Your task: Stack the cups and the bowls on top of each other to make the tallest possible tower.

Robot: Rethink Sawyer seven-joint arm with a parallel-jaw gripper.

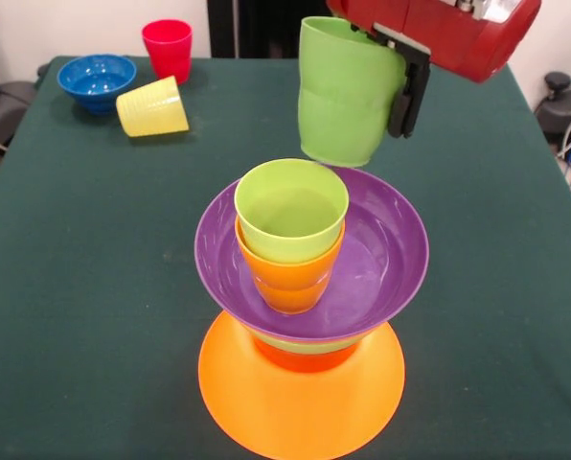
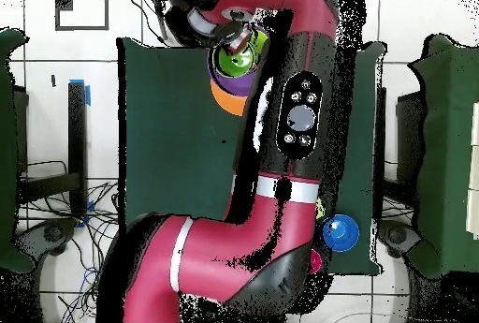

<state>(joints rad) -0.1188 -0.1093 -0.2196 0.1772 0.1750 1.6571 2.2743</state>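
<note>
The tower stands at the front middle of the table. Its base is the large orange bowl [image 1: 300, 398], upside down. On it sit the red-orange bowl [image 1: 305, 356], a sliver of the green bowl [image 1: 305, 343] and the purple bowl [image 1: 381, 259]. In the purple bowl stands the orange cup [image 1: 290, 278] with the lime green cup [image 1: 290, 211] nested in it. My gripper [image 1: 389, 113] is shut on the rim wall of the green cup [image 1: 348, 91] and holds it, slightly tilted, in the air just above and behind the tower. In the overhead view the arm hides part of the tower [image 2: 227, 90].
At the far left of the front view stand the blue bowl [image 1: 96, 81] and the red cup [image 1: 168, 48]. The pale yellow cup [image 1: 153, 107] lies on its side beside them. The blue bowl also shows in the overhead view [image 2: 340, 233].
</note>
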